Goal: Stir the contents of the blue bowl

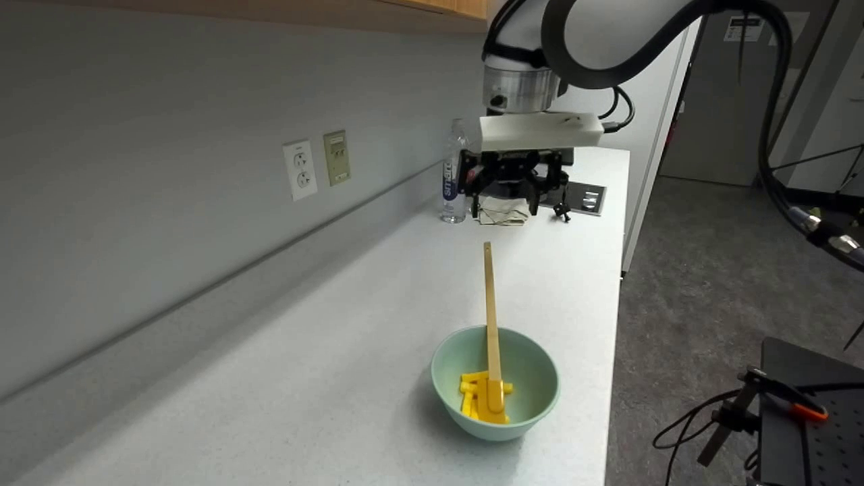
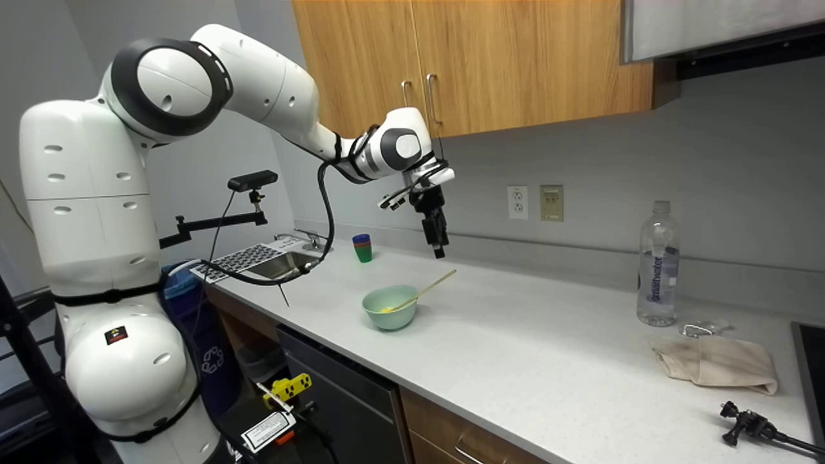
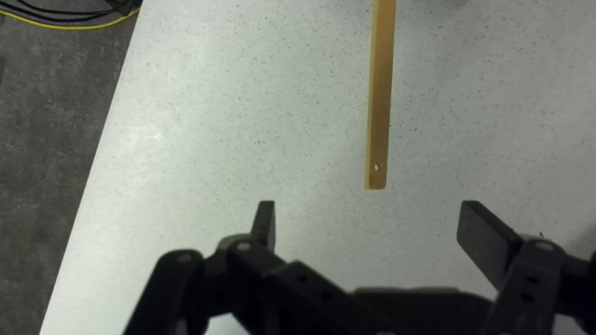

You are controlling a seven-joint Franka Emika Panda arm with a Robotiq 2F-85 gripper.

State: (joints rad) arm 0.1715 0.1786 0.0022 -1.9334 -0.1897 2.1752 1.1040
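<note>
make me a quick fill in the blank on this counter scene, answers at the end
The heaped pieces in the bowl are bright ____.
The spatula has a small round ____ near its free end.
The pincer is open and grips ____.
In an exterior view, the lowest stacked cup is ____.
Missing words: yellow; hole; nothing; green

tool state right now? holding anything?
Tool: open, holding nothing; the spatula rests in the blue bowl, ungripped.

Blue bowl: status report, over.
Pincer open, holding nothing. Yellow pieces in blue bowl; spatula inside, jutting out. No obstruction seen between pincer and spatula.
</note>
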